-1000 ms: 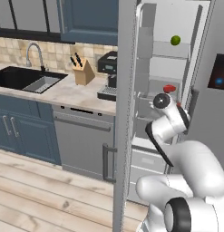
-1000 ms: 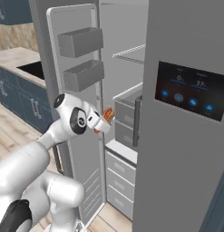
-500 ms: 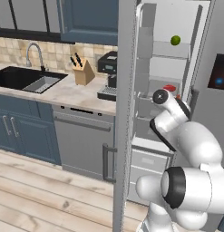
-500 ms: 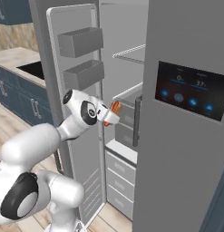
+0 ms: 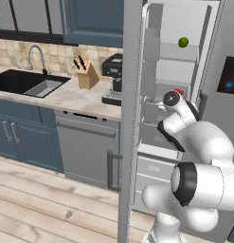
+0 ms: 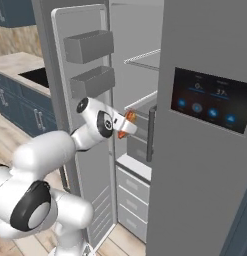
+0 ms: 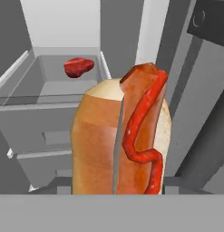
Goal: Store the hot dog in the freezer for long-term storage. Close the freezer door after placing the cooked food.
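My gripper [image 6: 123,126] is shut on the hot dog [image 6: 129,119], an orange-tan bun with a red sausage. It holds the bun at the open front of the freezer [image 6: 143,75], level with a grey drawer [image 6: 140,137]. In the hand view the hot dog [image 7: 124,136] stands upright in the foreground and hides the fingertips. Behind it lies an open bin [image 7: 50,93] inside the freezer. The freezer door [image 6: 57,80] stands wide open to the left of my arm, and its grey edge [image 5: 130,118] crosses the left base view.
A red lumpy item [image 7: 78,66] lies at the back of the bin. A small green fruit [image 5: 183,42] sits on an upper shelf. Two grey door bins [image 6: 90,62] hang on the open door. The fridge door with a dark display panel [image 6: 210,100] is on the right.
My arm has reached forward and carried the hot dog from in front of the door towards the freezer opening, close to the grey drawer. The door has stayed open.
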Motion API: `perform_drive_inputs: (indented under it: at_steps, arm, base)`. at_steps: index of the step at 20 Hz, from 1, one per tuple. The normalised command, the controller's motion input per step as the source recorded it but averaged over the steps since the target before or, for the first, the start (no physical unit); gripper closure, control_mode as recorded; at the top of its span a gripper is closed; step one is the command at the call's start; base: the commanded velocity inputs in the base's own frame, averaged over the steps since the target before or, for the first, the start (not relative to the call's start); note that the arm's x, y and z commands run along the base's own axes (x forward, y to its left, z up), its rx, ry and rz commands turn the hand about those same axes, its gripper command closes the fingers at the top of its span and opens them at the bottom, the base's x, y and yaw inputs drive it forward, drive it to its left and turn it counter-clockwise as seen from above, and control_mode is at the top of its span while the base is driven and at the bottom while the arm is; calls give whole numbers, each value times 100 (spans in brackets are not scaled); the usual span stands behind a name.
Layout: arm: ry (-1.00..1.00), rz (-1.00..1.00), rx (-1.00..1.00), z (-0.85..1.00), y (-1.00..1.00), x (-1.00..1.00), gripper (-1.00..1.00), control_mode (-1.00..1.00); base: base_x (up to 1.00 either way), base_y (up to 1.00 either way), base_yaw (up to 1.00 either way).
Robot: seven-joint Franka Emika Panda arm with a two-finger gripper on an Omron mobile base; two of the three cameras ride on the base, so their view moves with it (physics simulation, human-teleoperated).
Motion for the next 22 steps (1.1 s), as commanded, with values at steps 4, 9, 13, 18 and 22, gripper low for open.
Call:
perform_drive_inputs:
  at_steps: [4,9,13,18,22]
  arm:
    - [2,11,0,13,-13,20,100,-100]
    - [0,11,0,12,-3,16,100,-100]
    - [0,8,-2,5,-1,14,100,-100]
    - [-5,13,-1,5,-9,32,100,-100]
    - [0,8,0,0,0,45,100,-100]
  base:
    - [0,0,0]
    - [0,0,0]
    - [0,0,0]
    - [0,0,0]
    - [0,0,0]
